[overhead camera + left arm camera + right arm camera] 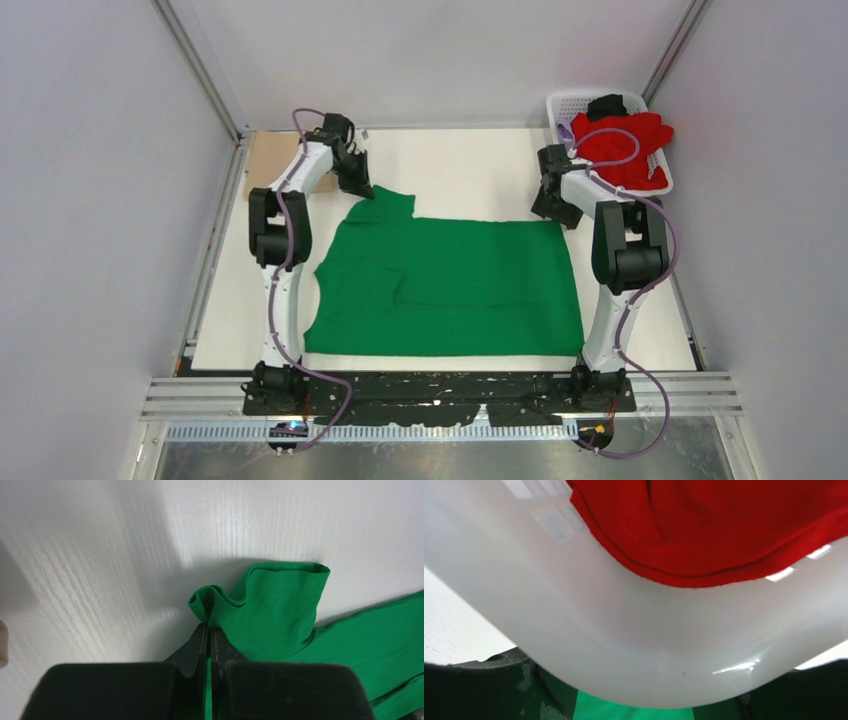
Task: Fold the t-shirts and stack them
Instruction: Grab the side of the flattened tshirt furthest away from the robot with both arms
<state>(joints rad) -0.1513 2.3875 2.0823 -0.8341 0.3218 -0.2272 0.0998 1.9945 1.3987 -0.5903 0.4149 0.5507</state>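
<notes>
Table [450,160]: white and smooth; easy for cloth to slide on when tugged from one corner only.
Green t-shirt [450,280]: spread out flat in the middle of the table, straight edge to the right, sleeves to the left. One side folded over so far. Could bunch up or twist if one side gets lifted faster than the other.
Basket [560,105]: white, at the far right corner, just beside the right claw. Could get bumped or pushed if that arm swings up or out.
Red t-shirt [620,145]: heaped in the basket and hanging over its rim. Close enough to be snagged and dragged out by mistake.
Right gripper [555,205]: low at the far right corner of the green t-shirt. Wrist view mostly filled by the basket wall, with a bit of green below; jaws open, not clenched. With no hold here, only the left side would rise and the fold would go crooked.
Left gripper [358,185]: at the far left, clenched tight on the green cloth.
Sleeve [280,595]: only a small fold of its edge caught in the left jaws. Tiny bite; could slip out on the lift.
</notes>
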